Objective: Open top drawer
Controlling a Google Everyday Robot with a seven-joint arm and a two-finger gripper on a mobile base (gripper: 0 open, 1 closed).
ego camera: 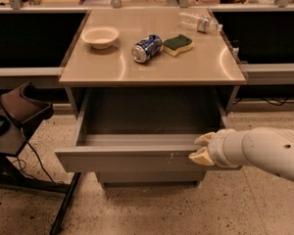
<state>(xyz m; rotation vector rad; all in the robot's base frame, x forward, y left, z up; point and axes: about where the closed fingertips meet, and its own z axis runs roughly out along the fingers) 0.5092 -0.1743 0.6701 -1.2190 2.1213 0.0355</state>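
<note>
The top drawer (132,159) is pulled far out from under the tan counter, and its plain grey inside shows empty. Its flat front has small white scuff marks right of centre. My gripper (202,149) comes in from the right on a white arm. Its cream fingertips (200,156) sit at the top right edge of the drawer front, one above the rim and one at the front face. A narrower grey drawer front (147,177) shows just below.
On the counter (152,67) lie a white bowl (100,36), a blue can on its side (146,48), a green-yellow sponge (177,44) and a clear plastic bottle (198,21). A dark stand with cables (17,126) is at the left on the speckled floor.
</note>
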